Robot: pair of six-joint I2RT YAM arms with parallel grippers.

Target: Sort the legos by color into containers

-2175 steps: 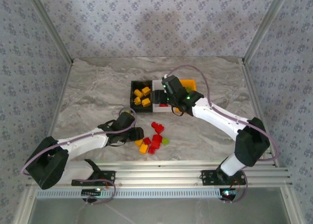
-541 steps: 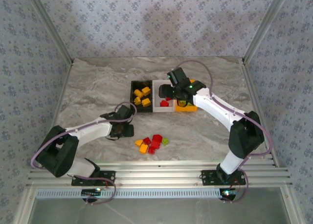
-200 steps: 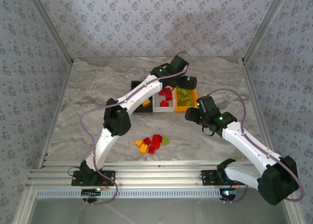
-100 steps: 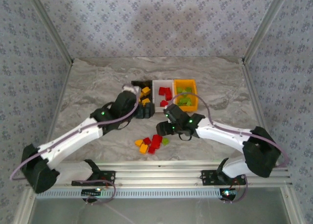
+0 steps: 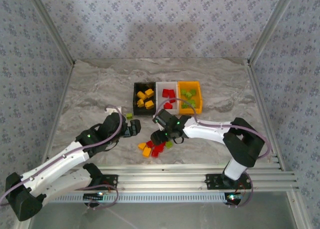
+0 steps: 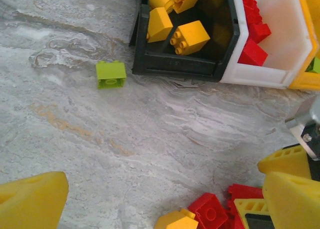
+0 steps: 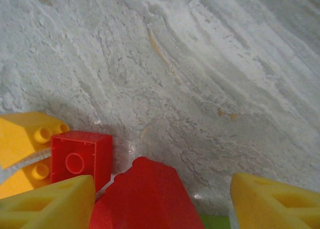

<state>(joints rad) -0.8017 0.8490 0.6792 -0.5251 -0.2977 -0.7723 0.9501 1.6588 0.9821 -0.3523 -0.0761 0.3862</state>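
The black bin [image 5: 144, 97] holds yellow-orange legos, the white bin [image 5: 167, 95] red ones, the orange bin [image 5: 190, 95] green ones. A pile of red and yellow legos [image 5: 154, 148] lies on the table in front of them. One green lego [image 5: 129, 116] [image 6: 111, 74] lies alone left of the black bin [image 6: 180, 64]. My left gripper [image 5: 133, 129] [image 6: 160, 204] is open and empty, just left of the pile. My right gripper [image 5: 159, 136] [image 7: 160, 201] is open, low over the pile, with a red lego [image 7: 145, 199] between its fingers, by the left one.
Marble tabletop with metal frame posts at both sides and a rail along the near edge. The two grippers stand close together at the pile. A small red lego [image 7: 80, 159], yellow legos [image 7: 30, 134] and a sliver of green [image 7: 215, 221] surround the right gripper.
The left gripper has drawn back from the black bin toward the pile's left side. The right gripper has moved down and left onto the pile.
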